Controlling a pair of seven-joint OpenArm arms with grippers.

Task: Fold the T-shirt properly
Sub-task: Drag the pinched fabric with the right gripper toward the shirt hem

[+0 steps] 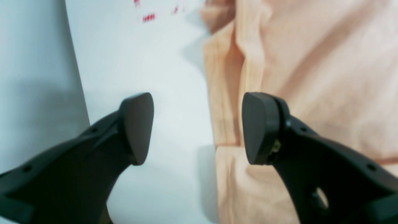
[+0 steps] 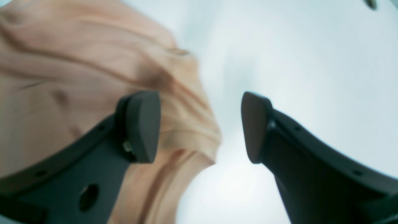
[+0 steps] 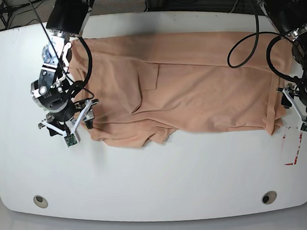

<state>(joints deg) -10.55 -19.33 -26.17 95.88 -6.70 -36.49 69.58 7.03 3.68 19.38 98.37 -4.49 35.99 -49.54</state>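
White tabletop (image 3: 157, 172) fills the base view, rounded at its corners. Across its far half, from nine to three o'clock, lies the peach T-shirt (image 3: 194, 91), spread wide and wrinkled, its near edge rumpled toward seven o'clock. At nine o'clock the right hand (image 3: 69, 119) hangs over the shirt's edge, fingers spread wide, nothing between them. At three o'clock the left hand (image 3: 297, 105) stands equally wide, straddling the shirt's hem, empty. Red marks (image 3: 293, 148) sit at four o'clock.

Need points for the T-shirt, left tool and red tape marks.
T-shirt (image 3: 194, 91), base view, middle of the cloth.
Left tool (image 1: 197, 127), left wrist view, midway between fingertips.
Red tape marks (image 3: 296, 148), base view, vertical strip on the table.
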